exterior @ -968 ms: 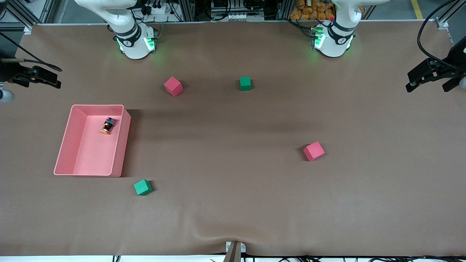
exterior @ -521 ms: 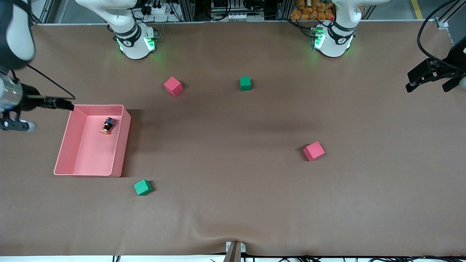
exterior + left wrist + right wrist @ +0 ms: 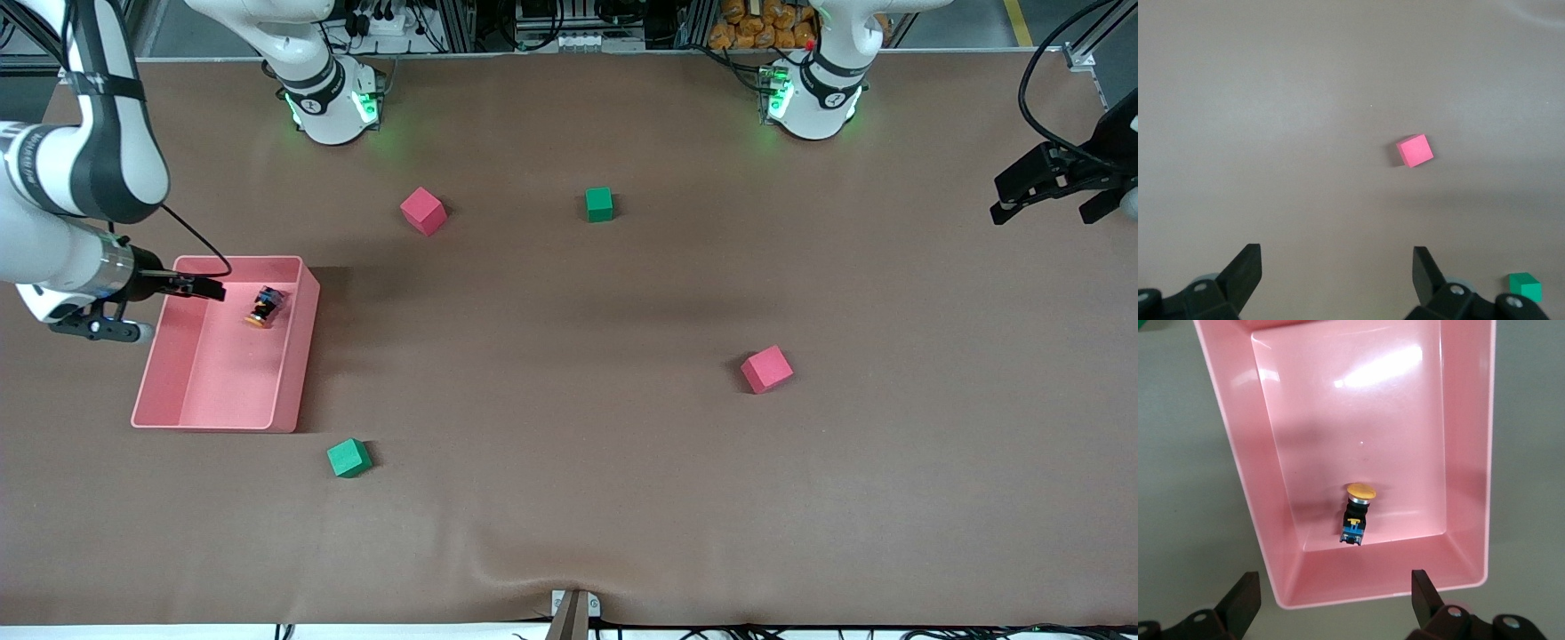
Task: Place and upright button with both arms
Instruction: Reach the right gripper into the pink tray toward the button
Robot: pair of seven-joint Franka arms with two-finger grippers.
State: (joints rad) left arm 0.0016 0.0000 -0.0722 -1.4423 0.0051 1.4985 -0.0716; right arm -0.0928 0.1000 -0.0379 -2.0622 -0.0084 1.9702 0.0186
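Note:
The button (image 3: 264, 307) lies on its side in the pink bin (image 3: 298, 356), orange cap toward the front camera, close to the bin's wall nearest the arms' bases. In the right wrist view the button (image 3: 1357, 513) shows a yellow-orange cap and a black body with blue marks. My right gripper (image 3: 203, 288) hangs open over the bin's rim, beside the button and apart from it; its fingers (image 3: 1245, 595) are wide apart with nothing between them. My left gripper (image 3: 1045, 212) waits open and empty over the left arm's end of the table.
Two red cubes (image 3: 422, 210) (image 3: 766, 369) and two green cubes (image 3: 599, 204) (image 3: 348, 458) lie scattered on the brown table. The left wrist view shows a red cube (image 3: 1415, 150) and a green cube (image 3: 1525, 287). The bin's walls (image 3: 1238, 467) enclose the button.
My right arm has swung in from the table's end, bringing its open gripper over the bin's rim near the button. The left arm, button and cubes have not moved.

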